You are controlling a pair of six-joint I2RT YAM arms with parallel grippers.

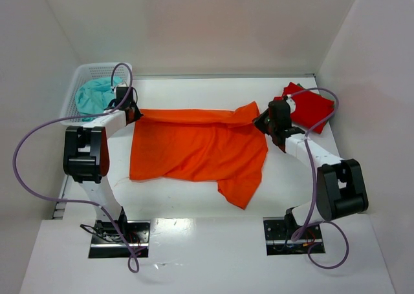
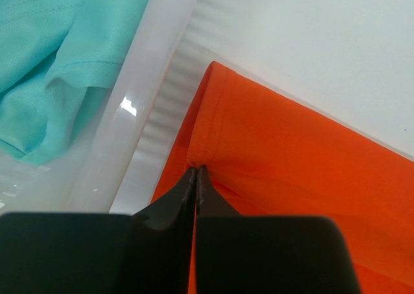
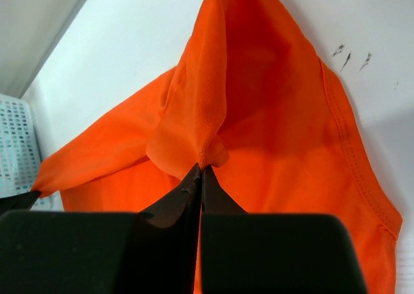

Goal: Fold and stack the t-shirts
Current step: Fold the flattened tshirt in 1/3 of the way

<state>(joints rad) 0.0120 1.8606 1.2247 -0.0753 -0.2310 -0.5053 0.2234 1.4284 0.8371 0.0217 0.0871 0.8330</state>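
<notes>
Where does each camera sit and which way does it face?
Top external: above and behind the arm bases, looking down; left gripper, right gripper, orange t-shirt, red t-shirt, basket.
Left wrist: behind the left gripper, shut on the orange t-shirt beside the basket.
Right wrist: behind the right gripper, shut on the shirt's other end, facing toward the basket.
Shared by all: orange t-shirt, basket.

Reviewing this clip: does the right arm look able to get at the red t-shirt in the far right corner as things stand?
Probably not yet. The red t-shirt lies close beside it with nothing between, but the right end effector is shut on the orange t-shirt.
</notes>
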